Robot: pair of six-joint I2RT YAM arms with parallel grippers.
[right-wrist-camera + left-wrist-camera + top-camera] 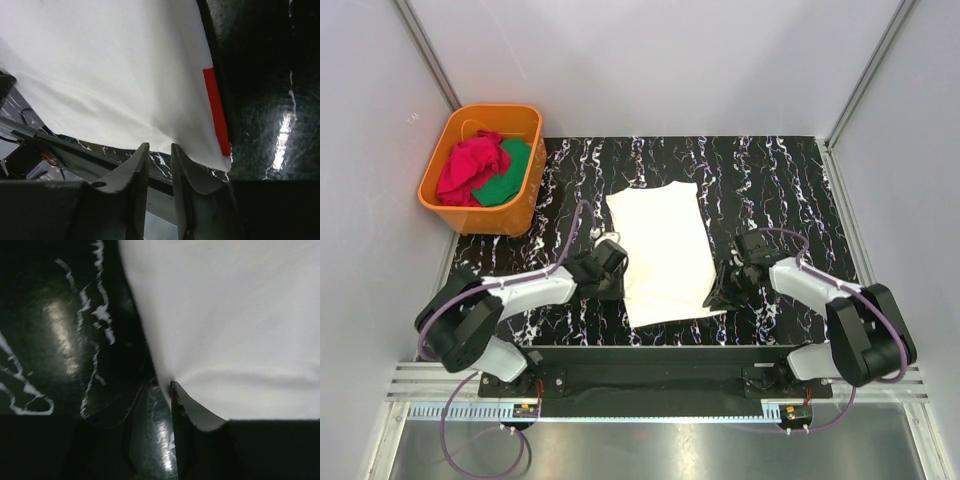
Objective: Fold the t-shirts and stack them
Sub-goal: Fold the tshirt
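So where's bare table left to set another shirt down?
The black marbled table is bare right of the cream-white t-shirt, and in the far strip beyond it. Crowded: the orange plastic tub far left, and the left hand and right hand at the shirt's sides.

green cloth (513,172) part-buried in tub (500,108), left gripper (159,386) murky

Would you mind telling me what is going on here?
Two robot arms are folding a white tee on the table. It lies as a long panel, the left gripper at its left edge and the right gripper at its right. Whether either grips it is unclear. Red cloth and green cloth sit in the tub.
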